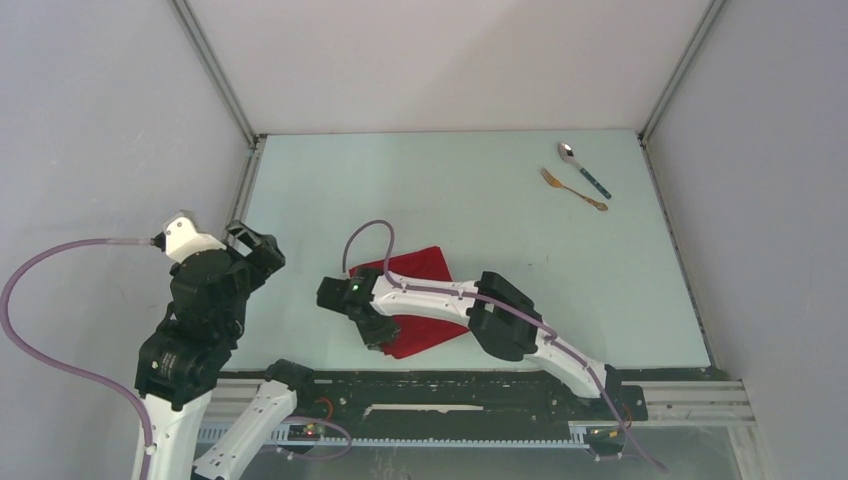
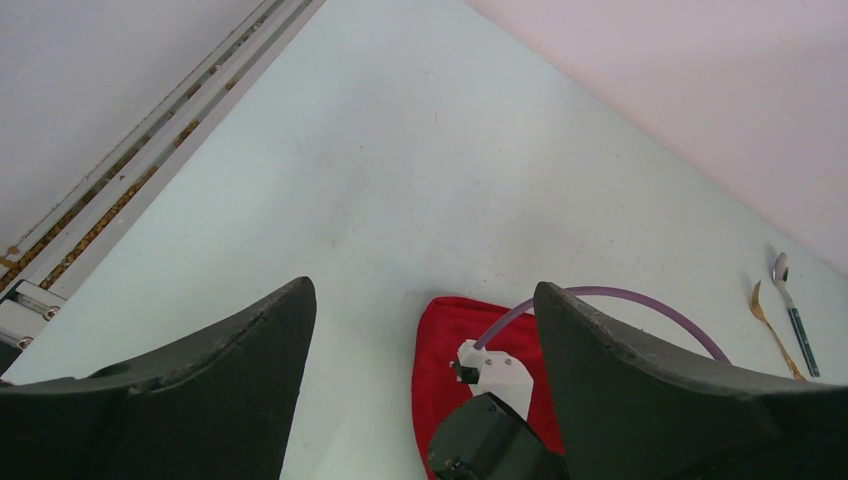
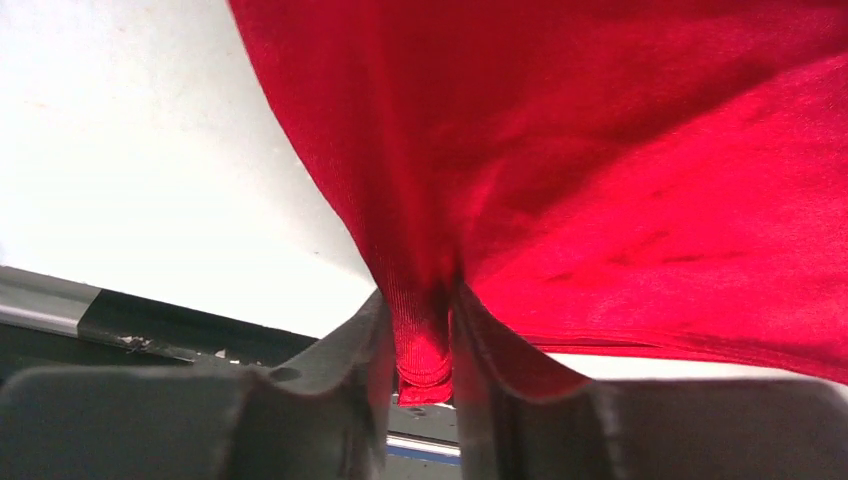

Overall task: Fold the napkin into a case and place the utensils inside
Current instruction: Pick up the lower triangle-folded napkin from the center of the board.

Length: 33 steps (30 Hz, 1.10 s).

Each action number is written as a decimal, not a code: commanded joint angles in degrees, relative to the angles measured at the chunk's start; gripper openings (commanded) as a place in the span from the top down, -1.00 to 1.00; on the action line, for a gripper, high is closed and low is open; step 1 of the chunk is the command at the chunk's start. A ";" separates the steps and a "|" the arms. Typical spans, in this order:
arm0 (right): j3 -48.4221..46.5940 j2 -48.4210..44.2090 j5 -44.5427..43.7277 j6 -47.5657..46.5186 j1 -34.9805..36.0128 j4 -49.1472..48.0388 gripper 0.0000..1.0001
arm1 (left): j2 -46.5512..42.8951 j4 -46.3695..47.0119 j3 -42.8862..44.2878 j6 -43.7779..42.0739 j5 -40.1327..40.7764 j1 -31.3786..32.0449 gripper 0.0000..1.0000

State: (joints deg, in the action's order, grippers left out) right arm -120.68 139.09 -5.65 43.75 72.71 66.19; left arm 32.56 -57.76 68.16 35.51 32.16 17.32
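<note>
Now, right gripper [image 3: 420,295] tight on napkin [image 3: 620,150] edge — left gripper [image 2: 422,288] wide

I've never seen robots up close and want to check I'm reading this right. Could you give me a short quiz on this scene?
1. True or false: the right gripper is pinching a bit of the red napkin.
2. Fill in: the left gripper, holding nothing, is ___ (open/shut).
3. Where do the spoon and fork lie? A) inside the napkin B) side by side on the table, far right corner C) in the left gripper.
Key: 1 true; 2 open; 3 B.
</note>
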 commanded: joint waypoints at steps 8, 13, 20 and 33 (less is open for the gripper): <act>13.03 -6.84 -5.35 -4.11 -0.58 -16.34 1.00 | 0.51 1.98 -6.92 -1.08 -2.38 -0.45 -0.76; 29.61 -20.93 0.71 -5.58 -2.86 -33.44 1.00 | 2.46 4.20 -14.65 -0.37 -8.42 -0.49 -0.76; 50.96 -32.66 13.93 -2.96 -7.22 -56.46 1.00 | 7.96 13.05 -25.23 7.63 -30.48 -6.08 -0.78; 68.90 -39.36 27.52 5.51 -14.64 -79.41 1.00 | 17.52 49.12 -47.92 24.51 -53.85 -12.68 -1.00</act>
State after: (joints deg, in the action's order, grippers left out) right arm -54.43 103.35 16.91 46.33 59.64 -3.03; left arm 47.62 -25.85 24.53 53.25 -13.34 5.21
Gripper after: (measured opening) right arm 0.017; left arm 0.995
